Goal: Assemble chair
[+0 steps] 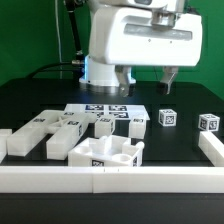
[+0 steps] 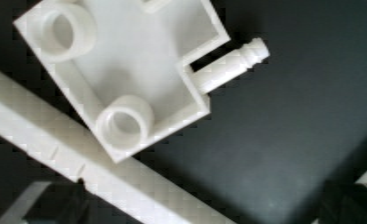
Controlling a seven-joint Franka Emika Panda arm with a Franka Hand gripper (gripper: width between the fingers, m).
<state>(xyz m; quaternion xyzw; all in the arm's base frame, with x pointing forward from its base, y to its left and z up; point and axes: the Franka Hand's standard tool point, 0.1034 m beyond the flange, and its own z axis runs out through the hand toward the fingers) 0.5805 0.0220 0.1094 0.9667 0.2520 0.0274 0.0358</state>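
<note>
The chair lies in loose white tagged parts. A slab with round sockets sits by the front rail. In the wrist view the same slab shows two sockets and a short peg. Two small cubes stand at the exterior view's right. Bars and blocks lie at its left and middle. My gripper hangs open high above the slab, holding nothing. In the wrist view only the dark edges of the gripper show.
A long white border rail runs along the front, crossing the wrist view as a diagonal rail. Another rail piece bounds the exterior view's right. The marker board lies flat behind the parts.
</note>
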